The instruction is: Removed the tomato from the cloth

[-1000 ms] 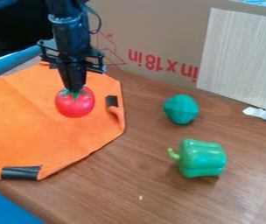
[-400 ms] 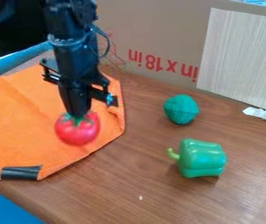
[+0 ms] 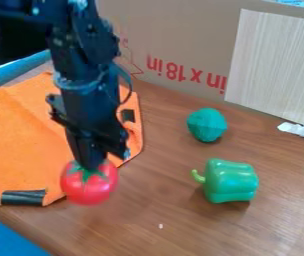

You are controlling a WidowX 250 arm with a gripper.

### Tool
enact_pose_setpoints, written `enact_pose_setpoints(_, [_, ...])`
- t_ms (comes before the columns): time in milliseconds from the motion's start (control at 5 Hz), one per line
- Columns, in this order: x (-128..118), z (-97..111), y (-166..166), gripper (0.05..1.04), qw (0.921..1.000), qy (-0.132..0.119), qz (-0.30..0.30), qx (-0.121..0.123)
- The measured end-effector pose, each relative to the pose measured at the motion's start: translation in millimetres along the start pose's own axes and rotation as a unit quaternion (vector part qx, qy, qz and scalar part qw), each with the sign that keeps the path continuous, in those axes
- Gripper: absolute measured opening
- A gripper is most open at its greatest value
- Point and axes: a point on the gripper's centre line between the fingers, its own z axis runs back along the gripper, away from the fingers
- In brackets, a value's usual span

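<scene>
Brown wooden table [image 3: 188, 227], with cardboard [image 3: 171, 37] standing behind the orange cloth [image 3: 21, 145]. Just off the cloth's near right edge in view, a red tomato [image 3: 88, 189], roundish, leafy stem end up, stem axis near upright, clamped from above in the black gripper [image 3: 91, 166]. Right of the cloth, beyond a stretch of wood, a green pepper [image 3: 231, 181] lying lengthwise with stem toward the cloth, and behind that a teal ball [image 3: 207, 125].

Slanted view from above
The orange cloth [image 3: 14, 142] is looked down on from fairly near, with the cardboard [image 3: 175, 30] behind it faced.
</scene>
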Motion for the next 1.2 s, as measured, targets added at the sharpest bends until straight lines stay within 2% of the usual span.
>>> enact_pose_setpoints(400, [-22.6, -8.2, -25.4, 0.055, 0.9993, -0.002, -0.038, 0.007])
enact_pose_setpoints(600, [-22.5, -9.2, -31.3, 0.079, 0.9991, -0.007, -0.041, 0.008])
enact_pose_setpoints(800, [-21.5, -8.9, -32.4, 0.237, 0.9984, -0.011, -0.056, 0.006])
enact_pose_setpoints(1000, [-23.6, 0.7, -31.8, 0.497, 0.9976, -0.022, -0.066, -0.004])
enact_pose_setpoints(1200, [-26.8, 11.8, -23.8, 0.802, 0.9981, -0.019, -0.055, -0.020])
